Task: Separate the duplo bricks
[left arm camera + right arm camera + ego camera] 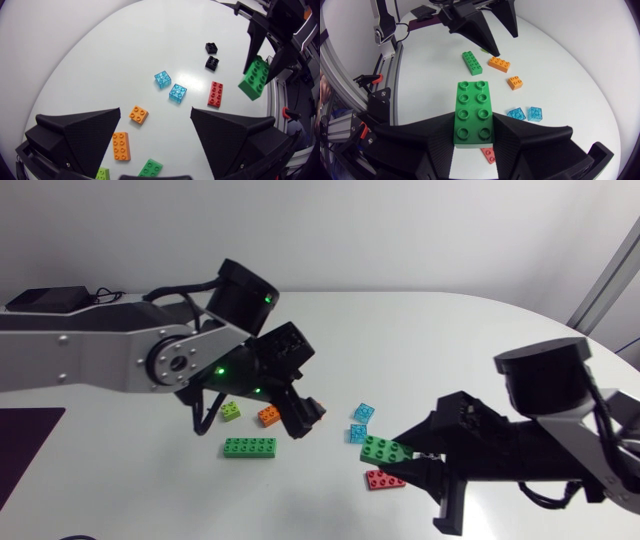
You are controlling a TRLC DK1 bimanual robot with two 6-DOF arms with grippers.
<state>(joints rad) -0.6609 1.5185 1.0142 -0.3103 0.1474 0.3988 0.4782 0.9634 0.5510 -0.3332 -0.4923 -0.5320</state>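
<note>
Green brick (pixel 473 114) in right claw (pixel 474 132)

Left gripper (pixel 305 417) over the left cluster: end brick (pixel 231 412) leftmost, eight-stud brick (pixel 120 146) just right of it, four-stud brick (pixel 138 115) right again. Long brick (pixel 249 447) on the near side of the first two. Mid-table: far mid brick (pixel 364 413) and near mid brick (pixel 358 433), just beside each other. Right of those, held brick (pixel 473 112) between right gripper (pixel 392 453) fingers, off the table. Low brick (pixel 385 479) under it, nearer. First small brick (pixel 212 63) and second small brick (pixel 211 48) further right, close together.
</note>
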